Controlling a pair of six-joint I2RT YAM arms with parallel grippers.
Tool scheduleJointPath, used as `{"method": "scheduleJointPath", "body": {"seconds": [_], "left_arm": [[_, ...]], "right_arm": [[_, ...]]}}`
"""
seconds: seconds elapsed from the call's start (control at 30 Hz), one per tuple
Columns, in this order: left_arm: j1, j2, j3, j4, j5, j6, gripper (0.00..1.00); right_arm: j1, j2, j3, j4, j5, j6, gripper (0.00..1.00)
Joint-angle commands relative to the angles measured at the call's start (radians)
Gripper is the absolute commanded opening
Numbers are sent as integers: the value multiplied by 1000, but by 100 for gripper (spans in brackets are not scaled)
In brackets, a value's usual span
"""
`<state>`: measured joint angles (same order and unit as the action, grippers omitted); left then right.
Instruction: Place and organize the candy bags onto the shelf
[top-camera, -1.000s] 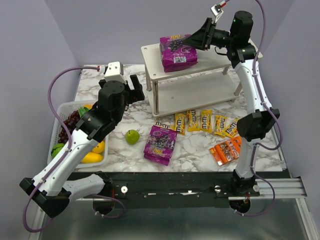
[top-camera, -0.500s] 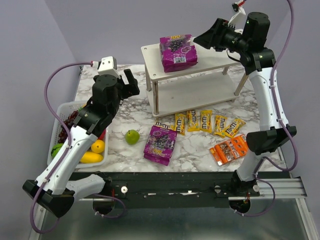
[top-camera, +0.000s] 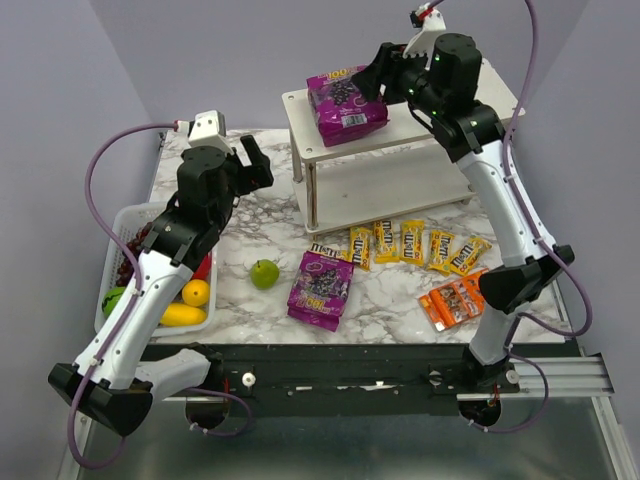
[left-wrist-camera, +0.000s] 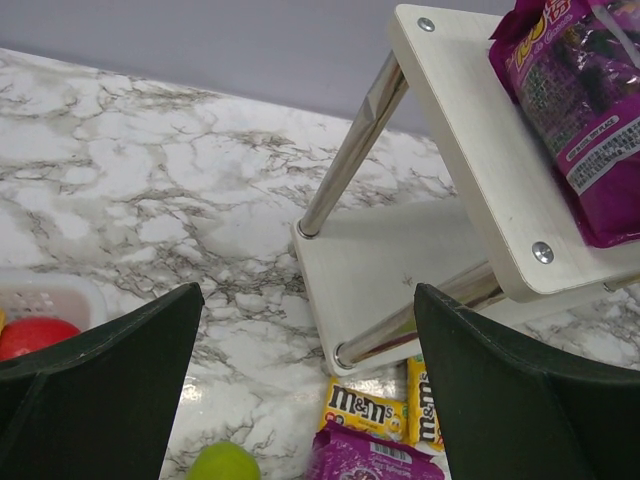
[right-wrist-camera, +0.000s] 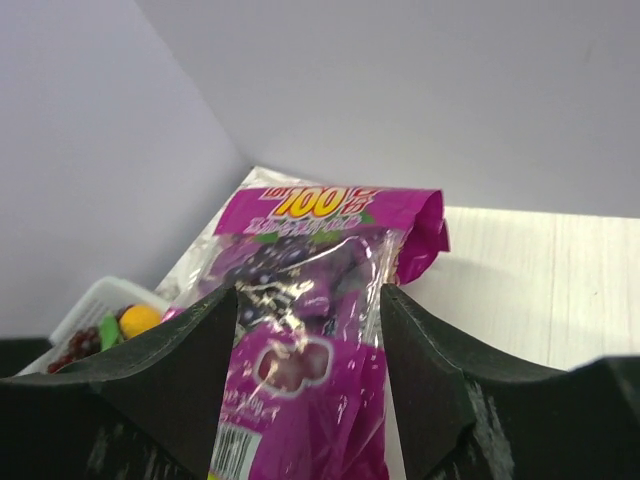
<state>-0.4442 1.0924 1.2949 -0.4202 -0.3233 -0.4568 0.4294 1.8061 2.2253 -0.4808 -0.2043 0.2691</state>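
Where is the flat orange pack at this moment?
Top view: the orange pack lies on the table, right side, between the yellow packets and the near edge.

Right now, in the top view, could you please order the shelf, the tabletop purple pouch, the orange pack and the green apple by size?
1. shelf
2. purple pouch on the table
3. orange pack, only a little smaller
4. green apple

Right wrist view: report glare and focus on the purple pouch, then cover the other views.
Right wrist view: white glare streaks across the purple pouch; the right fingers are dark and soft. Left wrist view: a bright highlight runs down the shelf leg; the left fingers look featureless. Top external view: even light, sharp, soft shadow under the shelf.
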Motion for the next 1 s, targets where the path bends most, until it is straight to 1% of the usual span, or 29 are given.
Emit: {"method": "scheduleJointPath", "body": {"seconds": [0.0,0.17,0.27,0.43,0.47,0.63,0.87,0.97], "left_arm": [[18,-9,-20,23,38,-10,96],[36,-14,-26,21,46,-6,97],[47,-16,-29,23,53,-8,97],[58,-19,-36,15,56,-11,97],[59,-22,-37,14,58,-11,97],[64,-32,-49,6,59,-17,97],[68,-49,-68,-5,64,-28,97],[70,-61,-80,-8,58,-31,97]], "right_arm": [[43,85,68,54,258,-93,66],[89,96,53,114,442,-169,66],[107,88,40,153,479,-212,66],[150,53,25,215,480,-258,67],[155,55,25,222,476,-301,67],[180,78,28,228,465,-323,68],[184,136,11,212,441,-301,68],[184,142,-33,203,436,-288,68]]}}
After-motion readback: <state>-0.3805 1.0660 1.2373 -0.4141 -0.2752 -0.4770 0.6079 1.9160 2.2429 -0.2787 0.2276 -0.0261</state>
